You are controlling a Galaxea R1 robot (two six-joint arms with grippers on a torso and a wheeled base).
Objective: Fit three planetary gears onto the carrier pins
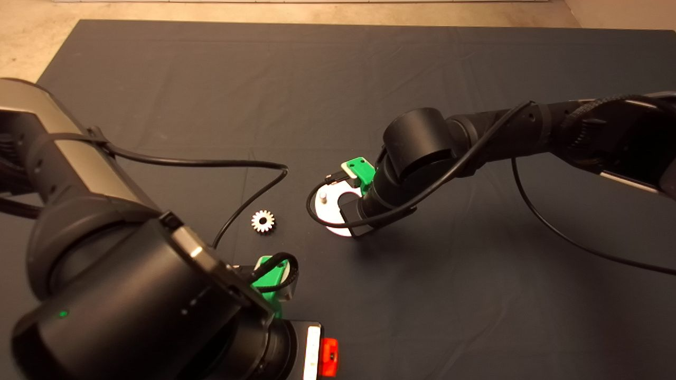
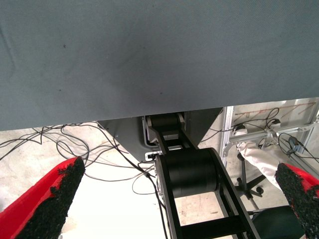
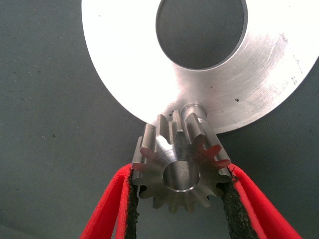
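Your right claw (image 3: pixel 177 199) was clamped on a gear (image 3: pixel 178 167) right above a pin (image 3: pixel 193 109) at the disc (image 3: pixel 129 64) rim; next you'd need hole-to-pin alignment, then lowering; spare gear (image 1: pixel 263 220) lay beside the disc; left claw (image 2: pixel 174 199) gaped, parked.

No writing anywhere that I can read: no label, brand, number or sign in any view. The disc (image 3: pixel 149 64) shows bare brushed metal, the gear (image 3: pixel 177 167) carries no stamp, and the dark mat (image 1: pixel 338 79) is plain. The white tag (image 1: pixel 313 352) on the left arm's wrist shows nothing legible.
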